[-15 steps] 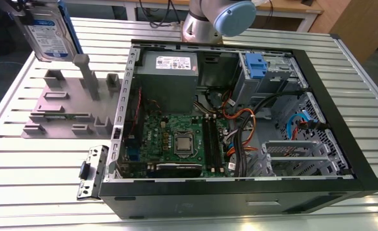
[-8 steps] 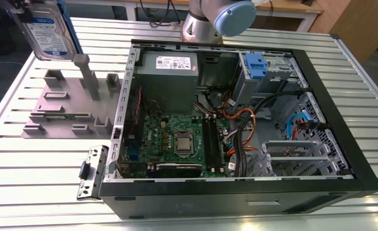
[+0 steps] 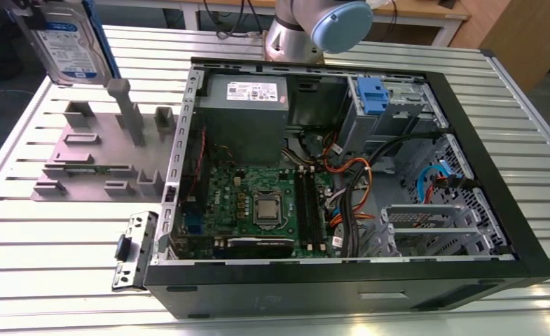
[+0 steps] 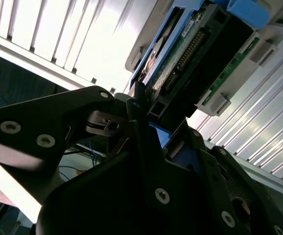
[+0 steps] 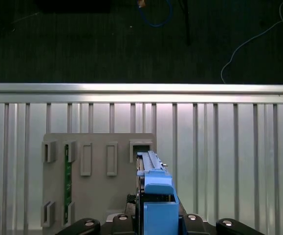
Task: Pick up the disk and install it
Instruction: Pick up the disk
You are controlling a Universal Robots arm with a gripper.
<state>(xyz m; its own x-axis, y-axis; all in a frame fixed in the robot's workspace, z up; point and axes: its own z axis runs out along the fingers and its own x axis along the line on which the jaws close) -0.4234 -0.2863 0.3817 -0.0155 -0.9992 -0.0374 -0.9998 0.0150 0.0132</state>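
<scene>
The disk point(image 3: 69, 42), silver with a white-and-blue label and a blue bracket, hangs in the air at the far left of the exterior view, above the grey fixture plate point(image 3: 92, 150). In the second wrist view my gripper point(image 4: 156, 122) is shut on the disk point(image 4: 190, 54), and its black fingers point(image 4: 139, 105) press on the blue frame beside the green circuit board. The first wrist view looks along the disk point(image 5: 153, 186) edge-on, with the gripper point(image 5: 153, 223) at its base. The disk stands well above the plate's slots point(image 5: 141, 147).
The open computer case point(image 3: 499, 182) lies on the slatted metal table point(image 3: 31, 231), with a motherboard, a power-supply box point(image 3: 246, 105) and a drive cage with a blue latch point(image 3: 373, 94). A small metal bracket point(image 3: 132, 248) lies beside the case. The fixture plate holds a green module point(image 5: 68, 181) and upright posts point(image 3: 125, 112).
</scene>
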